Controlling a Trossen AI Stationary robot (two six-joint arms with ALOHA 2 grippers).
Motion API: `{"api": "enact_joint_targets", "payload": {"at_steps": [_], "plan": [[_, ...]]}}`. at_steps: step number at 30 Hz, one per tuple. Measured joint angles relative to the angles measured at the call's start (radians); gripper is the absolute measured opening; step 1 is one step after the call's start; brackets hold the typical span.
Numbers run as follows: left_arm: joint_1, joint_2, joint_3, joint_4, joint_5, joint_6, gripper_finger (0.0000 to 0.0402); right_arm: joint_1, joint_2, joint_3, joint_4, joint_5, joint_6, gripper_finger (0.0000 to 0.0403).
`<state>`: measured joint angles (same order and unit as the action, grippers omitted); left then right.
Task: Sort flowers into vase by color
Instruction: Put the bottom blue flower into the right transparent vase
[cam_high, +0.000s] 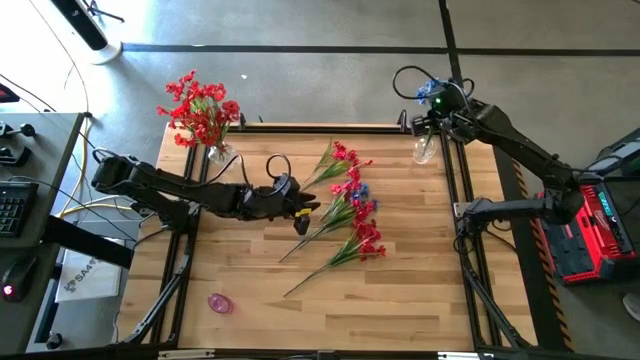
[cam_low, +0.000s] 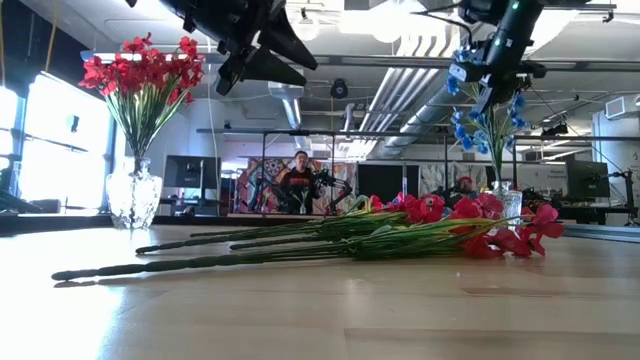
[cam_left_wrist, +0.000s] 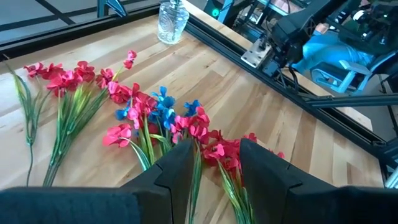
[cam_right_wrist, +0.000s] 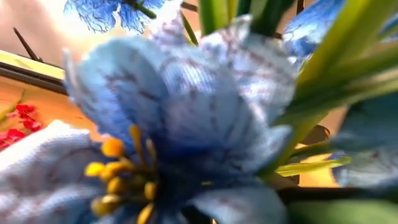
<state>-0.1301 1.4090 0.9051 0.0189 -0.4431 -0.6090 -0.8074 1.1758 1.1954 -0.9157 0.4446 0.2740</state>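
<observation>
Grey concrete floor surrounds a pale wooden table (cam_high: 400, 300) when you look straight down on it. Loose flowers (cam_high: 345, 215) lie fanned across the middle of the boards, mostly red sprays with a few blue blooms among them, stems trailing toward the near edge. At the far left corner a glass vase (cam_high: 218, 153) holds a full bunch of red sprays (cam_high: 200, 108). At the far right corner a second vase (cam_high: 425, 150) stands under the right gripper (cam_high: 432, 100), with blue blooms showing by it. The left gripper (cam_high: 303, 212) reaches in from the left, hovering at the stem side of the pile, its jaws parted and holding nothing. A small pink object (cam_high: 219, 303) lies alone near the front left.

Level with the tabletop, the loose sprays stretch flat across the wood, and the red bunch stands upright in its vase on the left. On the right, blue sprays (cam_low: 485, 115) stand by the right arm in the second vase. A person sits in the room far behind.

Over the left wrist, two dark fingers (cam_left_wrist: 180, 168) stand apart above red and blue blooms lying on the boards, touching none.

Over the right wrist, a light blue bloom (cam_right_wrist: 186, 118) with yellow stamens fills nearly everything, green stems beside it; the fingers themselves are hidden, though they are shut, and I cannot tell on what.
</observation>
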Motion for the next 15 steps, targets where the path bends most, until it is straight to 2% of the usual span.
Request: {"api": "enact_joint_targets", "payload": {"at_steps": [6,15], "plan": [[0.003,0.000,0.000,0.000,0.000,-0.014,0.0119,0.000,0.049,0.000,-0.008,0.000,0.027,0.0040],[-0.013,0.000,0.000,-0.024,0.012,-0.088,0.0119,0.000,0.039,0.000,-0.021,0.012,0.033,0.0145]]}}
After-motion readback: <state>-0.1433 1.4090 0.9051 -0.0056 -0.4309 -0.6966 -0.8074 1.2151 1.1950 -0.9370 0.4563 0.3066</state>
